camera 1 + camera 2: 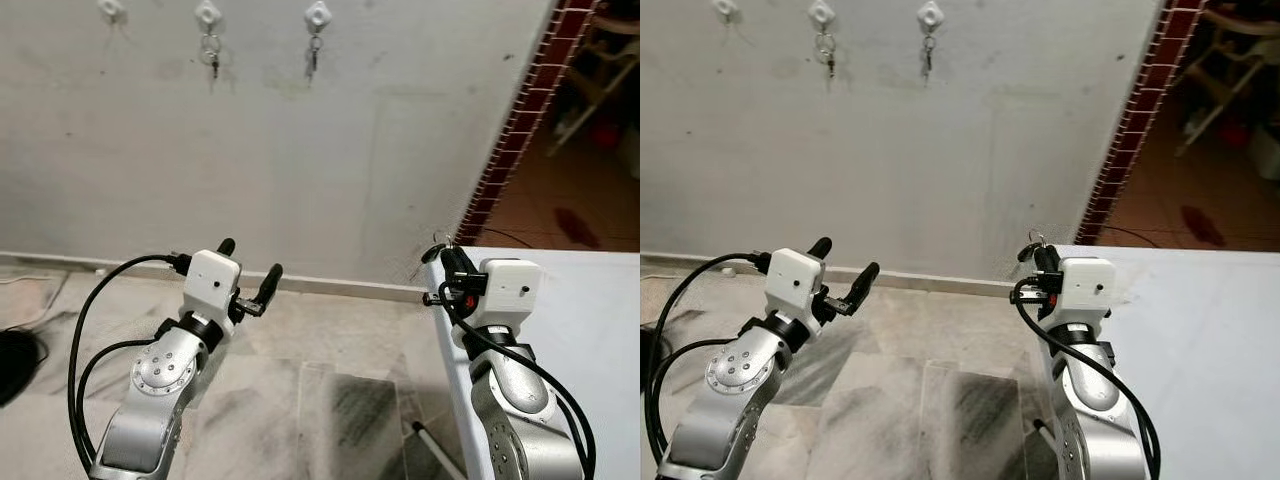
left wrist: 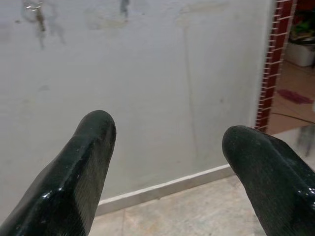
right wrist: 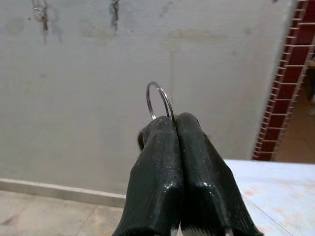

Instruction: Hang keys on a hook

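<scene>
Three white hooks sit high on the grey wall. The left hook (image 1: pixel 111 10) is bare, while the middle hook (image 1: pixel 208 14) and the right hook (image 1: pixel 317 14) each carry hanging keys (image 1: pixel 211 57). My right gripper (image 1: pixel 441 262) is shut on a metal key ring (image 3: pixel 158 101), whose loop sticks up past the fingertips. It is held low over the far left corner of a white table (image 1: pixel 590 330), far below the hooks. My left gripper (image 1: pixel 250 260) is open with nothing between its fingers (image 2: pixel 83 162), raised above the floor and pointing at the wall.
A red brick wall edge (image 1: pixel 510 130) borders a doorway at the right, with a wooden chair (image 1: pixel 600 70) beyond it. A white skirting (image 1: pixel 330 285) runs along the wall's base. A dark object (image 1: pixel 15 362) lies on the marble floor at far left.
</scene>
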Available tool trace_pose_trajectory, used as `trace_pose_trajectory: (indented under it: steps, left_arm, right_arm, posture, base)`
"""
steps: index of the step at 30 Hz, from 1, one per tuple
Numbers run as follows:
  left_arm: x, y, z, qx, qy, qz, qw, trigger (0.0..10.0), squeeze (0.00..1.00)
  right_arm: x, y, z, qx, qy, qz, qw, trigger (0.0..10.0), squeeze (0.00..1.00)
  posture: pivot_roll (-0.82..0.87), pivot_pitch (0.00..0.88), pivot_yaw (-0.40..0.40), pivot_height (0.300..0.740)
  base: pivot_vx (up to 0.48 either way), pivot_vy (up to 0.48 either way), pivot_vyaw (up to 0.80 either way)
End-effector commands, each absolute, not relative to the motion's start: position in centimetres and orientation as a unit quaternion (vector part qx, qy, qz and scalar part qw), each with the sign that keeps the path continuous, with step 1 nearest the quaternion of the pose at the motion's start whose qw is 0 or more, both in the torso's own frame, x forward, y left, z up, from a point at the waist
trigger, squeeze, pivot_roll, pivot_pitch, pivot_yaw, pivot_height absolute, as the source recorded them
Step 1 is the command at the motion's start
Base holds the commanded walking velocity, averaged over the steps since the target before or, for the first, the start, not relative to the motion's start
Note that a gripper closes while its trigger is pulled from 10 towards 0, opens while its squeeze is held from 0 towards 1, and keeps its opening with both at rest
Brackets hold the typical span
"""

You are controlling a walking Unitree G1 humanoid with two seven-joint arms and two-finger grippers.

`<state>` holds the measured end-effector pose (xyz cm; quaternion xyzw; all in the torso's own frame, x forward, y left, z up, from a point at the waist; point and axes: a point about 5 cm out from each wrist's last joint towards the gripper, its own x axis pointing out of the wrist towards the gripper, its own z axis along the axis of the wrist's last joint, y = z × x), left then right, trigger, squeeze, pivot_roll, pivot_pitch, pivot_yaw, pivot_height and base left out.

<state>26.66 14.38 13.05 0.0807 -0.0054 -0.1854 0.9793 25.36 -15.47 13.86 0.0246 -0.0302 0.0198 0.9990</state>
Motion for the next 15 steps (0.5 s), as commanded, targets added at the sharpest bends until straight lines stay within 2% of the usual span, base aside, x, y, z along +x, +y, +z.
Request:
trace_pose_trajectory:
  steps: [1, 2, 4, 15]
  left_arm:
    - [26.82, 14.42, 13.09, 0.079, 0.0, -0.187, 0.979, 10.0, 0.0]
    - [26.82, 14.42, 13.09, 0.079, 0.0, -0.187, 0.979, 10.0, 0.0]
    - [27.09, 14.39, 12.98, 0.073, 0.009, -0.184, 0.98, 10.0, 0.0]
    - [27.3, 14.23, 12.9, 0.068, 0.015, -0.189, 0.979, 10.0, 0.0]
  right_arm:
    - [25.29, -15.63, 14.1, 0.022, -0.033, 0.016, 0.999, 10.0, 0.0]
    - [25.29, -15.63, 14.1, 0.022, -0.033, 0.016, 0.999, 10.0, 0.0]
    - [25.61, -15.73, 13.98, 0.031, -0.03, 0.013, 0.999, 10.0, 0.0]
    - [25.69, -15.7, 13.92, 0.03, -0.028, 0.011, 0.999, 10.0, 0.0]
  posture:
    - [0.09, 0.0, -0.011, 0.74]
    - [0.09, 0.0, -0.011, 0.74]
    - [0.1, 0.0, -0.014, 0.74]
    - [0.09, 0.0, -0.014, 0.74]
  base:
    - [0.0, 0.0, 0.79]
    - [0.0, 0.0, 0.79]
    - [0.0, 0.341, 0.0]
    - [0.0, 0.48, 0.0]
